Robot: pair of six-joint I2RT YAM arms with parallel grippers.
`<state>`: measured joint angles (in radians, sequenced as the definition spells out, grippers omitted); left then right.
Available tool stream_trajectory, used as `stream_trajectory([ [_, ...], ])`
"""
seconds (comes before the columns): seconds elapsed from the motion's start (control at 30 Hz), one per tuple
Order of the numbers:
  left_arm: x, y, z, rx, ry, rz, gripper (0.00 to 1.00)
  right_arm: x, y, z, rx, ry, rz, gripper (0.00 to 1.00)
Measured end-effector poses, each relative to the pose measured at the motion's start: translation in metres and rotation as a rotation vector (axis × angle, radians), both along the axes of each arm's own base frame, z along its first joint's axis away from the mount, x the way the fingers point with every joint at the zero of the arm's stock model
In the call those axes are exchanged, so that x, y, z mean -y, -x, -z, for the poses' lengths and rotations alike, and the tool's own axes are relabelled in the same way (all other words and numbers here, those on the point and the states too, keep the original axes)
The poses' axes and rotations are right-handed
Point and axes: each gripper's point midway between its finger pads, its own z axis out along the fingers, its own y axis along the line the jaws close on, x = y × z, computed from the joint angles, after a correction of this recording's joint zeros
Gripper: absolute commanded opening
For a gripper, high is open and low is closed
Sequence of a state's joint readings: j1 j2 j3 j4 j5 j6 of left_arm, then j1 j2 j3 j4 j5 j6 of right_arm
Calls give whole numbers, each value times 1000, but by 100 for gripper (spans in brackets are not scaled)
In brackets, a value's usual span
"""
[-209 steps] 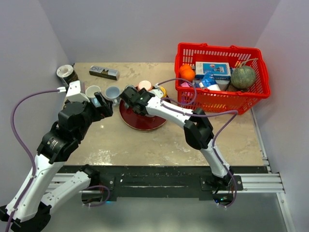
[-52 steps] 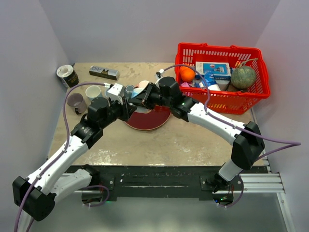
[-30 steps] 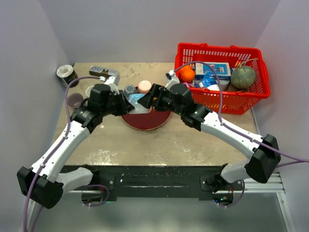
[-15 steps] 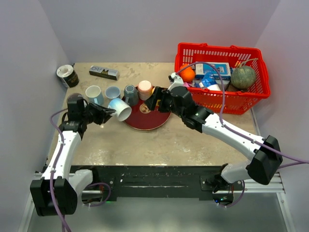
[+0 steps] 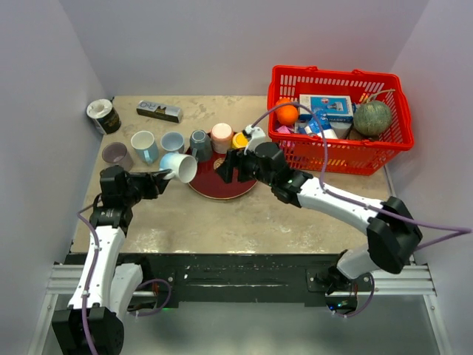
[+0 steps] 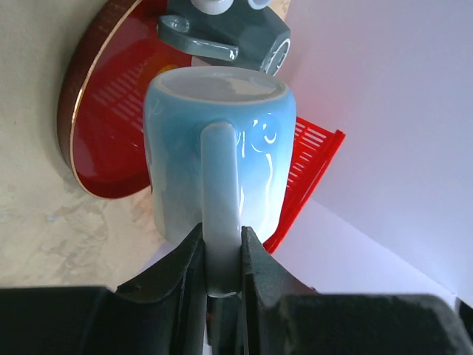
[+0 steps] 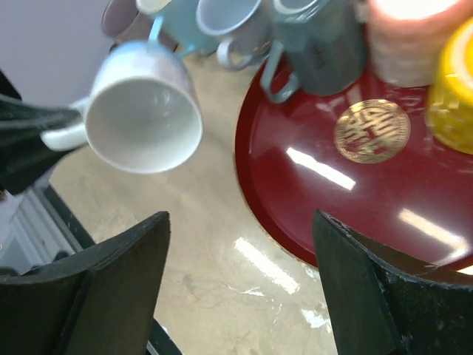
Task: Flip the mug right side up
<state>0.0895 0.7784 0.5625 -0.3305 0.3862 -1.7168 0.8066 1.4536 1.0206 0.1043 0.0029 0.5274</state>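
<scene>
Blue mug (image 5: 179, 166) clamped by handle in left claw (image 6: 220, 255), tilted sideways, right claw (image 5: 228, 170) spread wide over plate (image 7: 318, 185)

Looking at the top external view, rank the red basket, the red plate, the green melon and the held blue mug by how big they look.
1. red basket
2. red plate
3. green melon and blue mug: these look about alike. The mug is held off the table, likely nearer the camera, so I won't rank the two.
</scene>
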Motion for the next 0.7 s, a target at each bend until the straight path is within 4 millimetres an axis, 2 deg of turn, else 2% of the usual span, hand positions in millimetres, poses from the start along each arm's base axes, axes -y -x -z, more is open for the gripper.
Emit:
stream_trajectory([
  [0.17,1,4,-10,1,64,-26,0,-39,2,36,3,-34,-159,78],
  [0.27,2,6,-7,-21,74,-29,0,-58,8,51,4,-52,-229,76],
  [0.37,2,9,-4,-44,81,-32,0,-75,9,52,23,-79,-273,75],
  [0.5,3,10,-3,-53,93,-29,0,-96,6,34,75,-131,-301,68],
  [0.53,4,10,-3,-54,95,-26,0,-99,6,29,86,-144,-305,65],
  [0.57,4,10,-4,-54,97,-24,0,-102,5,26,94,-153,-309,59],
  [0.63,5,11,-4,-53,100,-23,0,-111,1,21,111,-172,-315,53],
  [0.67,5,11,-5,-51,101,-24,0,-114,-1,21,113,-178,-314,47],
  [0.7,5,11,-6,-48,104,-23,0,-118,-4,23,112,-181,-313,46],
])
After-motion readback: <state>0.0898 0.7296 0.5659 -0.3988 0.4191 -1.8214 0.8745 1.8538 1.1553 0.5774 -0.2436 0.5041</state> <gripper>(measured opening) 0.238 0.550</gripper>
